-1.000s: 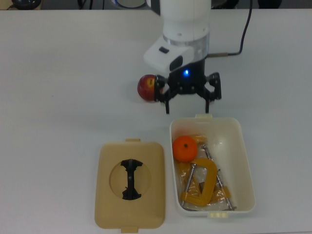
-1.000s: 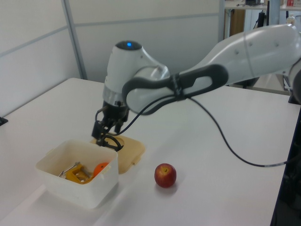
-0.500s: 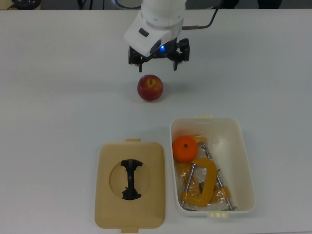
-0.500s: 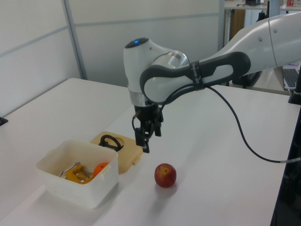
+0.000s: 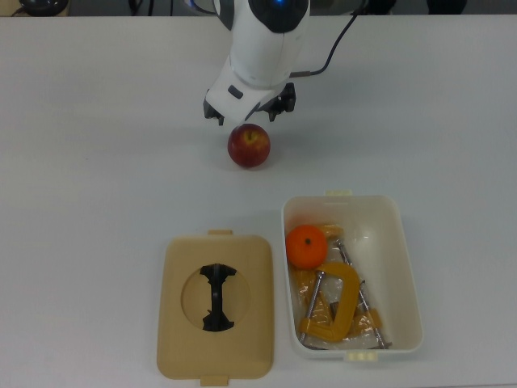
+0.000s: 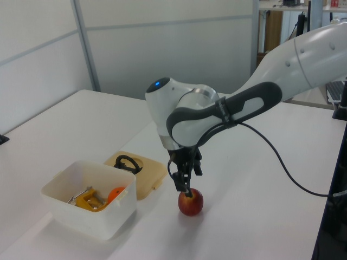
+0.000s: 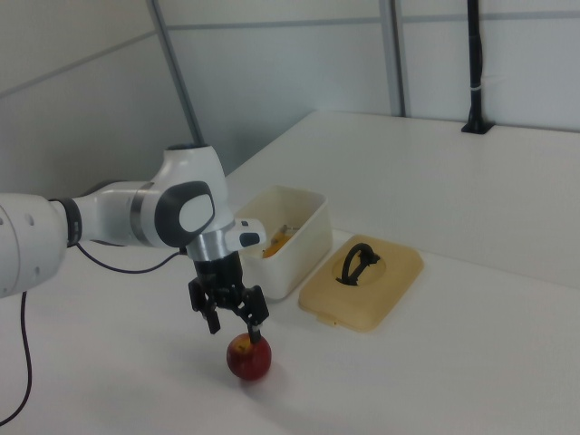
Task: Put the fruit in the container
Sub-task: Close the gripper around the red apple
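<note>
Apple [image 5: 249,145] sat upper center in top view on open white table [image 5: 97,162], spread-fingered gripper [image 7: 232,323] just above it; orange [image 5: 307,246] inside tub [image 5: 404,267], lower right.

Apple [image 5: 249,145] sits alone on the white surface [image 5: 97,162], bare room all round it; only the gripper [image 7: 232,319] is right above, fingers spread w/ one tip at the apple's top. Container [image 5: 404,267] is near, open top, but half-filled: orange [image 5: 307,246] in one corner, yellow clamps [image 5: 335,303] across the floor. Free spot is the corner at upper right in top view, away from the apple. Tan lid [image 5: 214,307] lies just beside the container, flat.
</note>
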Controlling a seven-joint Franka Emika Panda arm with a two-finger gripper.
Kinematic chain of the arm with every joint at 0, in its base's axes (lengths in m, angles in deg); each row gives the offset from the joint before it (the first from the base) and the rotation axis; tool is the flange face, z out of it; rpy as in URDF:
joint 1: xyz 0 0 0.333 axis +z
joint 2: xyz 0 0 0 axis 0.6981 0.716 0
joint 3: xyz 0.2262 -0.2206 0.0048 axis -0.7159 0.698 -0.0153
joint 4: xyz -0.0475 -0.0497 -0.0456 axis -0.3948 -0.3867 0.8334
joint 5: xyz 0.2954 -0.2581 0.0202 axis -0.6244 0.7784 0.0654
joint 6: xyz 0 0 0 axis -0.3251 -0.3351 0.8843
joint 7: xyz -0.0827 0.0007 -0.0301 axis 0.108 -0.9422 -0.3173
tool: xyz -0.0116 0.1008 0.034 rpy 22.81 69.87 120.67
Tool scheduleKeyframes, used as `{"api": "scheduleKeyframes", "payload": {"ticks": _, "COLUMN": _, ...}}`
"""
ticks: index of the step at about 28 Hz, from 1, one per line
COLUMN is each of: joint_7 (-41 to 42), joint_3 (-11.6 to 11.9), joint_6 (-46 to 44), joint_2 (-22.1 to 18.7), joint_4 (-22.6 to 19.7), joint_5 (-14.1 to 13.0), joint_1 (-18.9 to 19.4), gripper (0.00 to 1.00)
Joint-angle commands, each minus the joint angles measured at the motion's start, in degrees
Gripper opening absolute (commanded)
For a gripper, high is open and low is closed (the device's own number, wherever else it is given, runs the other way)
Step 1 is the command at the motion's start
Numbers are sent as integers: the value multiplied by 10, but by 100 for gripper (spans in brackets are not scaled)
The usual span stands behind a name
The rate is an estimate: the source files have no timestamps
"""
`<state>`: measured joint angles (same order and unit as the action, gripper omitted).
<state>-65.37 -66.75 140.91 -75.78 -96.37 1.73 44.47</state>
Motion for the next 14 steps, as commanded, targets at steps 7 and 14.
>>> {"api": "scheduleKeyframes", "payload": {"ticks": 7, "joint_7": 12, "joint_3": 3, "joint_6": 32, "joint_2": 46, "joint_4": 1, "joint_5": 31, "joint_1": 8, "gripper": 100}}
{"api": "scheduleKeyframes", "payload": {"ticks": 14, "joint_7": 8, "joint_3": -1, "joint_6": 56, "joint_2": 67, "joint_4": 2, "joint_5": 49, "joint_1": 9, "gripper": 100}}
